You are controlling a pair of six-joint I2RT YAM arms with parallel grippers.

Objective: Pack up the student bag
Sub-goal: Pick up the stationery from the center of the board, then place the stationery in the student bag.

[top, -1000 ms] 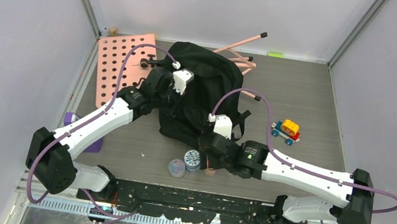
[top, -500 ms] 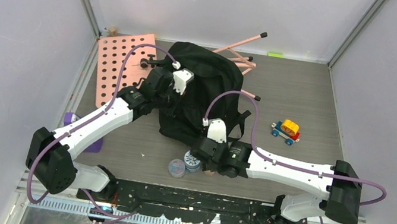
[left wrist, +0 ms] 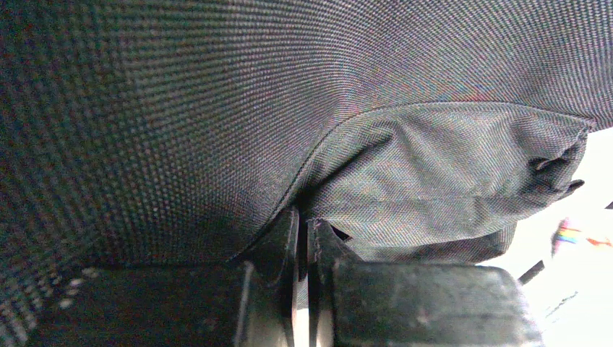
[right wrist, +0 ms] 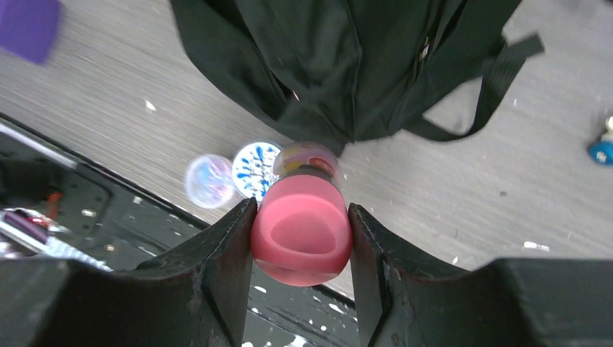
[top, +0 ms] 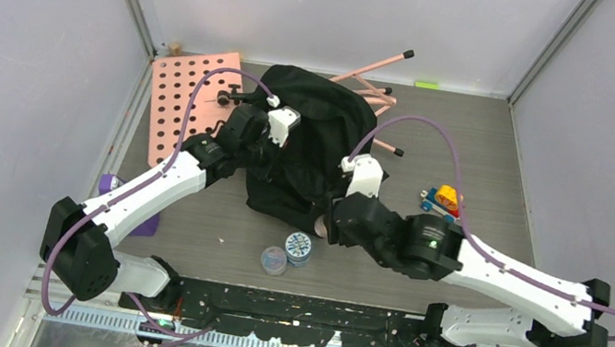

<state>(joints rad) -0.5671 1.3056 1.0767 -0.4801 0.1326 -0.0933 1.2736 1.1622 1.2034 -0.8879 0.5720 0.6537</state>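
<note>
The student bag is matt black cloth, coarse in weave up close, with a finer grey lining. The worktop looks like grey wood-grain laminate, matt, with white flecks. The pink-topped bottle is smooth plastic with a soft sheen. The 2 fingers of the right tool are matt black and scuffed. The pegboard is matt pink.

A fixed camera looked down from above six o'clock toward twelve, over the whole table. The left wrist camera sat tight against the bag. The right wrist camera, higher, shared the bag's six o'clock edge with that overhead view.
</note>
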